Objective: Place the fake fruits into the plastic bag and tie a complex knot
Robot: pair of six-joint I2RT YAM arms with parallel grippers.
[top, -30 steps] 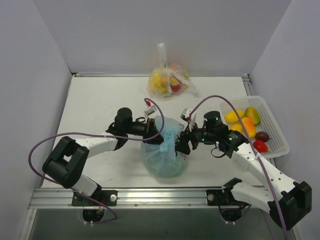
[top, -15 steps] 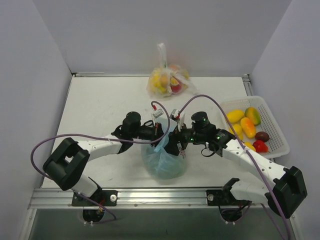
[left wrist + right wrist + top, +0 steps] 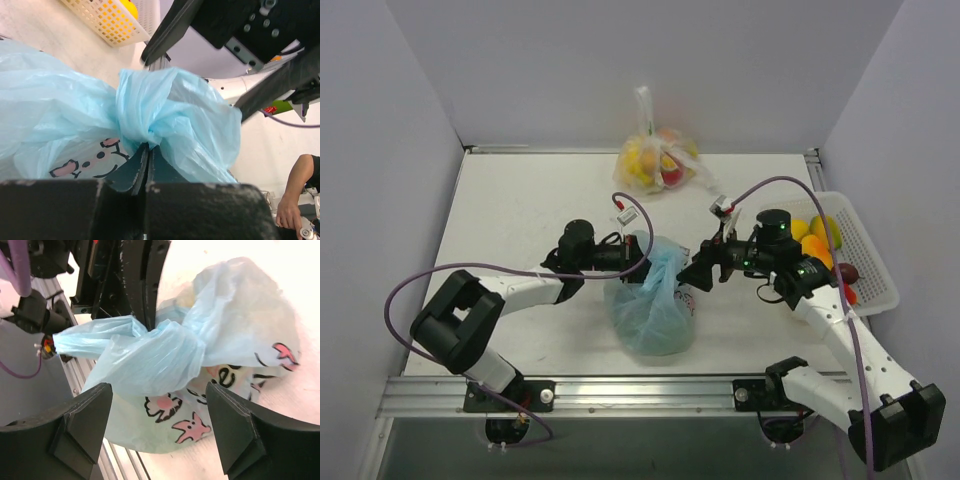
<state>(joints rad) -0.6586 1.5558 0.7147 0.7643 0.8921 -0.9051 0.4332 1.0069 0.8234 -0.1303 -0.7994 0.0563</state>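
While the left gripper clamps the plastic bag left of the knot, the right gripper gapes empty just right of it, so it's closer.

Top cam high, near edge, looks down; both wrist cams close on plastic bag, opposite sides

Close view along the left gripper: its two dark fingers are pressed together on the light-blue plastic bag, just below the knot. A pink-and-black cartoon print shows on the bag. Beyond, the right gripper spreads its black fingers wide either side of the puffed plastic. At upper left, a mesh basket holds a yellow fake fruit.
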